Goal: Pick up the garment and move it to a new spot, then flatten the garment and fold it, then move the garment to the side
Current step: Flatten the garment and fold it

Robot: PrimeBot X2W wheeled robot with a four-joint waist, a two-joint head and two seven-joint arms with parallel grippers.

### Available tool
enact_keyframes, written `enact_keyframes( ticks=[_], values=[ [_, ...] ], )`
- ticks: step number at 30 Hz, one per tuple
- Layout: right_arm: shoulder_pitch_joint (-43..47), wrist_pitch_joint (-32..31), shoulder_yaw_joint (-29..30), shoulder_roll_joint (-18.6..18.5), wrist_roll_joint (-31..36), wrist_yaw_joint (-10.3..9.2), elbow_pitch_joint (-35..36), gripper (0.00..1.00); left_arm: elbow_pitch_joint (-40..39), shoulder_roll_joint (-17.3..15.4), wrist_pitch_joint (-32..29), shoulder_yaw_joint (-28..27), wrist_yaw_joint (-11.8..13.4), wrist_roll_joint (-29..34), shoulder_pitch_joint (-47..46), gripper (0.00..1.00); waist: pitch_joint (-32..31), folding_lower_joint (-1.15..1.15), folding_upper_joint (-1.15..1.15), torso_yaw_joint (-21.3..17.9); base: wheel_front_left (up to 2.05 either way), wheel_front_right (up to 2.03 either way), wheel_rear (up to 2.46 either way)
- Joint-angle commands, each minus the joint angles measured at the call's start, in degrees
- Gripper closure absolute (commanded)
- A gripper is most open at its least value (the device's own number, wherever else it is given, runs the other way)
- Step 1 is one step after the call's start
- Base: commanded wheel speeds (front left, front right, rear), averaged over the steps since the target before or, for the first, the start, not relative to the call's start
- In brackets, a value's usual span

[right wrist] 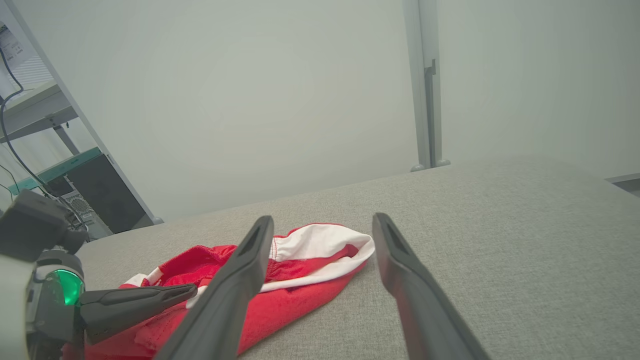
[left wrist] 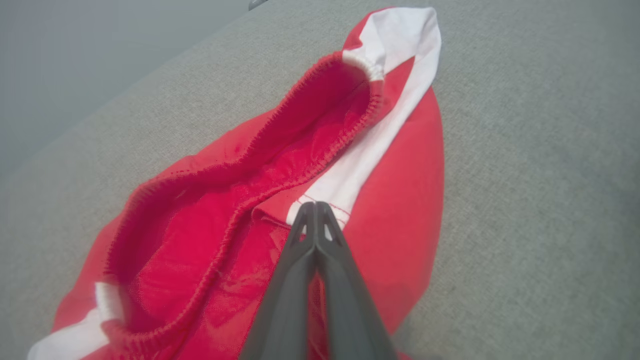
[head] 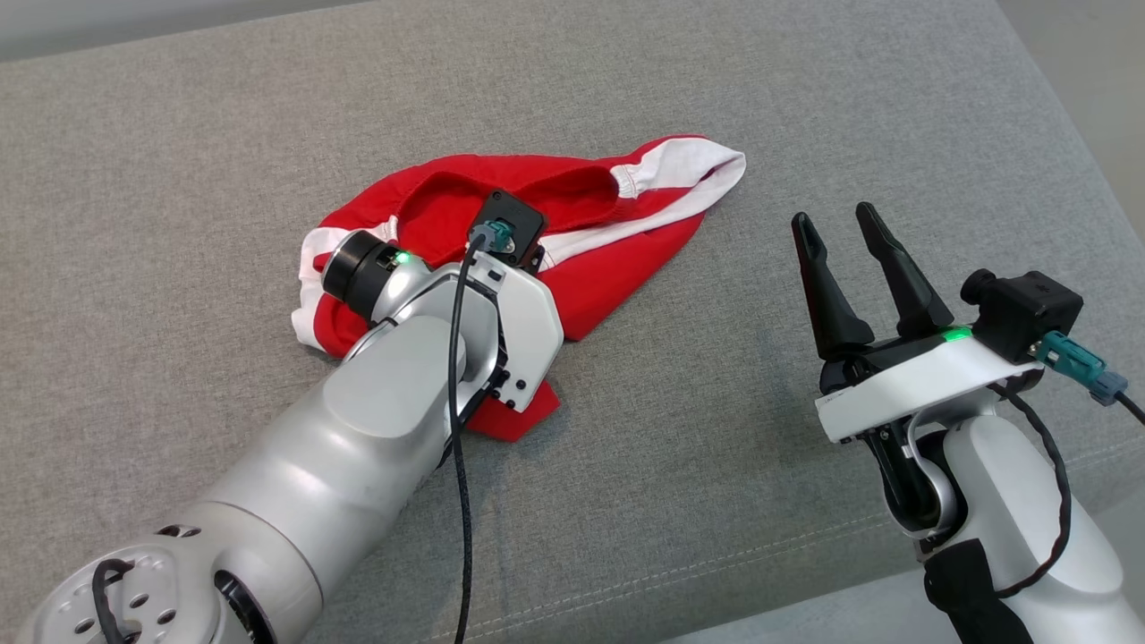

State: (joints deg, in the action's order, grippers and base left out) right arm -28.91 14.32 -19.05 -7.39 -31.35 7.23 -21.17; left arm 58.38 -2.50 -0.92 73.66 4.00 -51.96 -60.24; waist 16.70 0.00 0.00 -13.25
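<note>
Downward, left gripper shut above garment

Soft cloth beneath hard matt plastic and satin silver shells.

The garment at the tips of the left gripper is thin red cloth with a faint sheen. Its white band is smooth and matt, and its waistband is gathered and finely ribbed. That gripper and the right gripper have fingers of dark, smooth, matt plastic. Under both, the cushion is grey woven cloth, coarse and matt. Behind the left gripper the forearm shell looks silvery with a satin gloss, and the black cable along it has a braided skin.
</note>
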Motion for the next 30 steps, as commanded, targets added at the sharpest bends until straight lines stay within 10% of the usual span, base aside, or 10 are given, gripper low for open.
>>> enact_keyframes(
  ticks=[1, 4, 5, 7, 17, 25, 30],
  values=[
    [-0.8, 0.7, -0.6, 0.0, -0.2, 0.25, 1.6, 0.00, -1.0, -0.4, 1.0, -0.8, 0.0, -0.4, -2.7, 1.00, 0.0, 0.00, 0.00, 0.1, 0.00, 0.00, 0.00],
    [-0.8, 0.7, -0.6, 0.0, -0.2, 0.25, 1.5, 0.00, -1.8, -0.4, 1.7, -0.7, -0.2, -1.0, -2.9, 0.93, -0.2, 0.00, 0.00, 0.2, 0.00, 0.00, 0.00],
    [-0.8, 0.7, -0.7, 0.1, -0.2, 0.25, 1.4, 0.00, -2.0, -0.4, 1.6, -0.7, -0.3, -1.1, -2.9, 0.51, -0.2, 0.00, 0.00, 0.3, 0.00, 0.00, 0.00],
    [-0.8, 0.7, -0.9, 0.1, -0.1, 0.25, 1.4, 0.00, -2.1, -0.4, 1.2, -0.6, -0.2, -0.8, -2.8, 0.00, -0.3, 0.00, 0.00, 0.2, 0.00, 0.00, 0.00],
    [-0.8, 0.7, -1.1, 0.1, -0.3, 0.25, 1.3, 0.00, -0.8, -0.4, 0.7, -0.5, -0.2, -0.5, -2.3, 0.02, 0.2, 0.00, 0.00, -0.9, 0.00, 0.00, 0.00],
    [-0.7, 0.7, -1.1, 0.3, -0.4, 0.25, 1.2, 0.00, -0.9, -0.4, 0.6, -0.4, -0.3, -1.7, -2.0, 0.51, 0.0, 0.00, 0.00, -0.8, 0.00, 0.00, 0.00],
    [-0.8, 0.7, -1.7, 0.1, -0.7, 0.25, 1.1, 0.00, -0.3, -0.4, -1.1, -0.4, -0.3, -1.1, -2.0, 0.56, 0.1, 0.00, 0.00, -0.8, 0.00, 0.00, 0.00]
  ],
)
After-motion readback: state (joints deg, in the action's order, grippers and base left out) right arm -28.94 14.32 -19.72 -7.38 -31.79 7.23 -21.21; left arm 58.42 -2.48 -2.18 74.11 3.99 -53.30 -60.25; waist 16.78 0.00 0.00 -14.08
